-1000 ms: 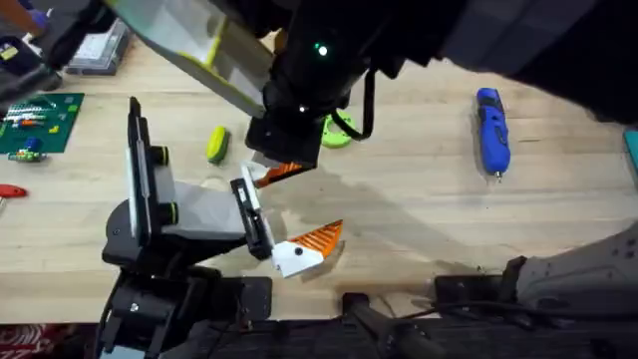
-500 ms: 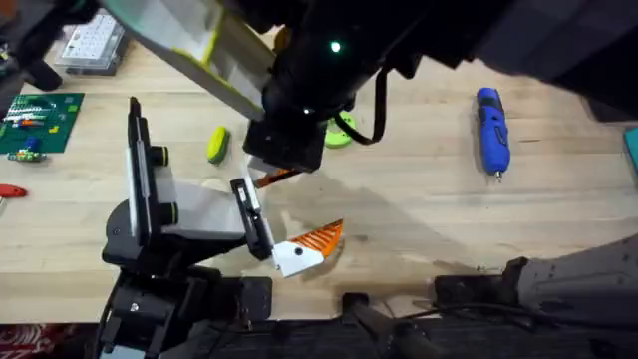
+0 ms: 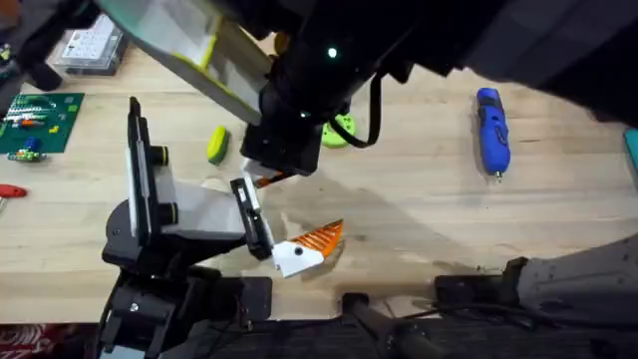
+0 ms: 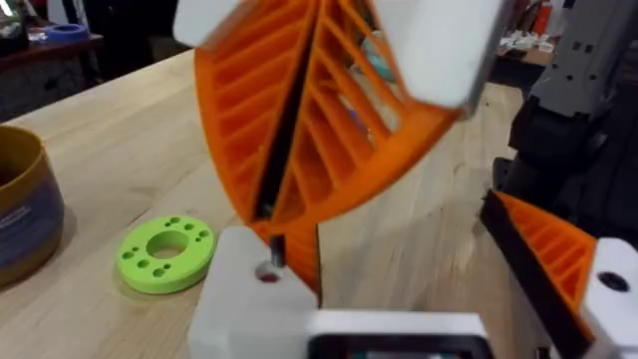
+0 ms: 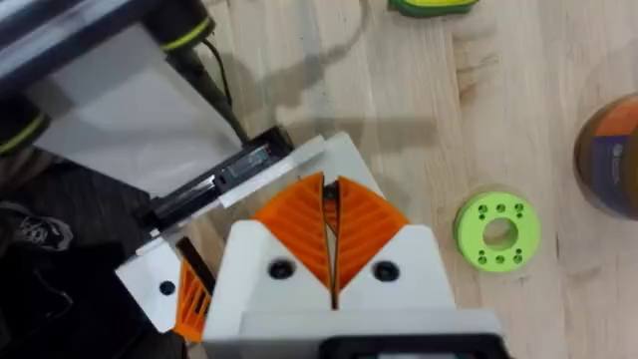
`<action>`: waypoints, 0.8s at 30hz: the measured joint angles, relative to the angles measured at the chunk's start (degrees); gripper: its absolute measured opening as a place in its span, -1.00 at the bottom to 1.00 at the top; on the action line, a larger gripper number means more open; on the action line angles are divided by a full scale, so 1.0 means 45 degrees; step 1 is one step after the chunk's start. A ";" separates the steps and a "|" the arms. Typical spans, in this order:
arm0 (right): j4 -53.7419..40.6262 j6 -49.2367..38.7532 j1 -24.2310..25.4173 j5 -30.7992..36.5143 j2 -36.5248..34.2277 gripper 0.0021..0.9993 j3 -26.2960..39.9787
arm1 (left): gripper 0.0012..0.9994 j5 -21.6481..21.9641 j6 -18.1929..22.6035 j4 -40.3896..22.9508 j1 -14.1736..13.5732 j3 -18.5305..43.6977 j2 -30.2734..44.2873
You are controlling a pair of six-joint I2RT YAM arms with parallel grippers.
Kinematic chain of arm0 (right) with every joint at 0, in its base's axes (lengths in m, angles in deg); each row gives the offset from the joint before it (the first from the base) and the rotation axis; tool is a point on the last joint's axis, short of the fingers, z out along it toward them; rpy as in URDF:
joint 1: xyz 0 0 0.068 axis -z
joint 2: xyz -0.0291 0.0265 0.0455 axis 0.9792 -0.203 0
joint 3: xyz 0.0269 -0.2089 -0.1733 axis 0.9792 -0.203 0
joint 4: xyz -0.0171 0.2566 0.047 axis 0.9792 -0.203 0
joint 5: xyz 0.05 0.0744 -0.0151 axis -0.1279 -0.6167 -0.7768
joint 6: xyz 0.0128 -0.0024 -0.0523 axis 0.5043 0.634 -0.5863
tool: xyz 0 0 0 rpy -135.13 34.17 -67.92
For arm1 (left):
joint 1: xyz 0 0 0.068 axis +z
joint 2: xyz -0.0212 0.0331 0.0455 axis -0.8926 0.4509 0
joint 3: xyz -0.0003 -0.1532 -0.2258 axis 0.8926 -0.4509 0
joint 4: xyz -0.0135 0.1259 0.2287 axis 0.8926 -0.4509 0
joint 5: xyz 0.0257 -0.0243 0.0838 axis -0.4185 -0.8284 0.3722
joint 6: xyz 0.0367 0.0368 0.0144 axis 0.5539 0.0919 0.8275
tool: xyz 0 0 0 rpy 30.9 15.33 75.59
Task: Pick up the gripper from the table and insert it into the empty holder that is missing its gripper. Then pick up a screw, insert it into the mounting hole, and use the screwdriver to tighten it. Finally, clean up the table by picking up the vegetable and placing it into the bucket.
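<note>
**Right end effector edges in over the holder**

Since a second ago the right end effector has crept a little toward the near edge of the bench, so less of its orange tip shows beside the upper end of the holder. The gripper, the screwdriver and the vegetable have not shifted.

In its own wrist view the right end effector is closed, orange pads pressed together with a small dark screw held between them. The tips sit just over the holder's black bracket. The left end effector stands wide open.

The gripper is on the left arm, well above the bench, with its white base touching the bracket's lower end. It is seated there. By my reading the job is now at the screw stage. The screwdriver lies well apart to the right and looks untouched. The vegetable is still out on the wood, and the bucket waits beyond a green ring.

The gripper is ribbed orange plastic, wedge-shaped, on a plain white block. The holder pairs a narrow black clamp with a smooth grey-white wedge on a round black base. The bench is pale planked wood with visible grain. The screwdriver is a blue pen shape with black bands and a thin metal tip. The bucket is round, orange-tan, with a darker band.
</note>
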 joint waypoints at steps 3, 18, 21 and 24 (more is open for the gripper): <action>0.0000 -0.0019 0.0007 -0.0018 0.0000 -0.98 -0.0090 | 0.98 0.0000 0.0000 0.0000 0.0000 0.0000 0.0000; 0.0000 -0.0219 0.0090 -0.0018 0.0000 -0.98 -0.0182 | 0.98 0.0002 0.0000 0.0000 0.0000 0.0000 0.0000; 0.0002 -0.0279 0.0093 -0.0018 0.0000 -0.98 -0.0190 | 0.98 0.0000 0.0002 0.0000 0.0000 0.0000 0.0000; 0.0014 -0.0309 0.0103 -0.0018 0.0000 -0.98 -0.0200 | 0.98 0.0000 -0.0003 0.0000 0.0000 0.0000 0.0000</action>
